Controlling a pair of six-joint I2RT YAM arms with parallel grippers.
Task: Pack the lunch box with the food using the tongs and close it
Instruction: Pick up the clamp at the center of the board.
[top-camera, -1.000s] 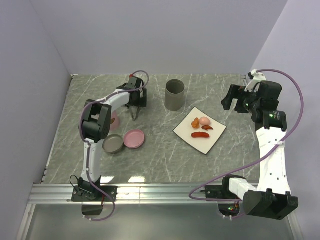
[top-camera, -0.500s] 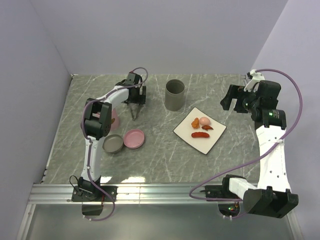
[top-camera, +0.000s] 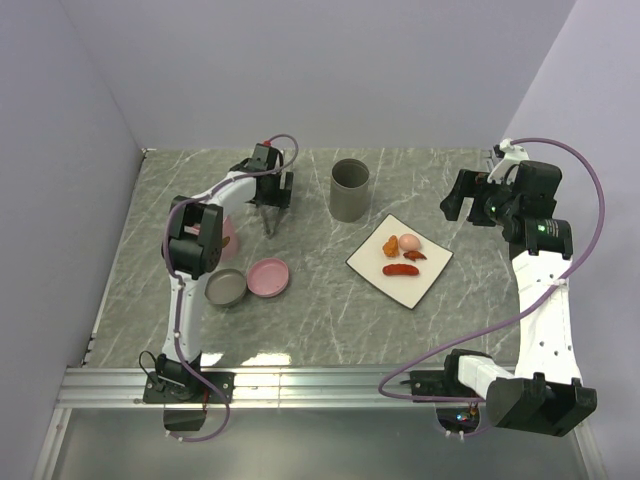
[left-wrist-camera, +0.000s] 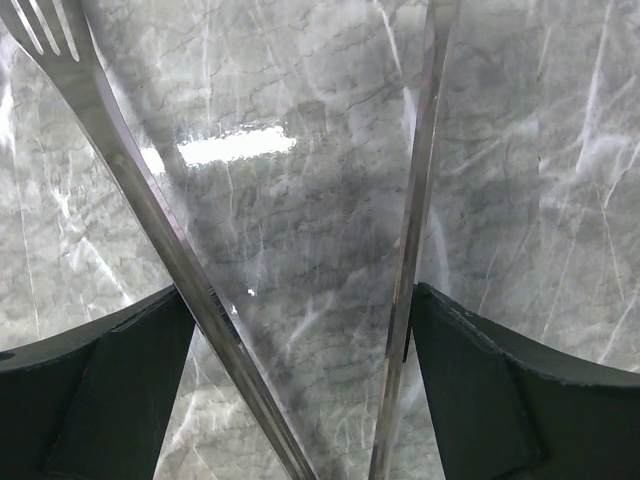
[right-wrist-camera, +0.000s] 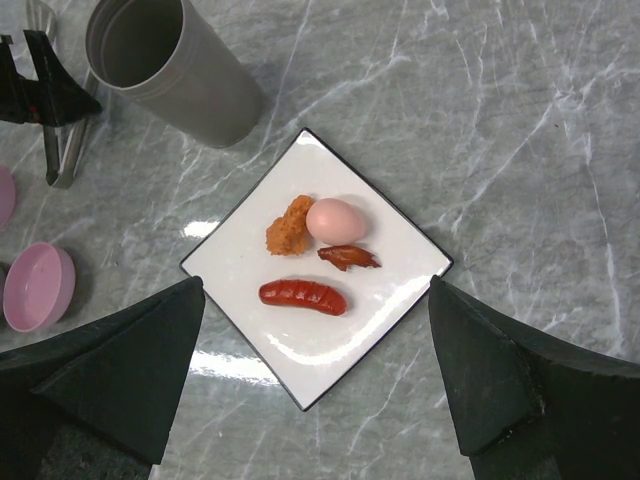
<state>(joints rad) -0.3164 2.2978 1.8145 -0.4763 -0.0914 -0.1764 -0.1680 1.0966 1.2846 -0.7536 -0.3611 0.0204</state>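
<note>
Between left claw (left-wrist-camera: 310, 340) fingers, tongs (left-wrist-camera: 412, 250) point away, tips spread.

One tongs (top-camera: 269, 221), one plate (right-wrist-camera: 236, 263), four food pieces (right-wrist-camera: 336, 220), one cup (top-camera: 350, 189), two bowls (top-camera: 268, 277).

Top view looks down on your whole desk (top-camera: 330, 310) from above and behind the arm bases, left wrist view pressed close over the tongs (left-wrist-camera: 410, 250) and marble, right wrist view higher, facing down on the plate (right-wrist-camera: 400, 300), cup (right-wrist-camera: 170, 70) shared with top view
</note>
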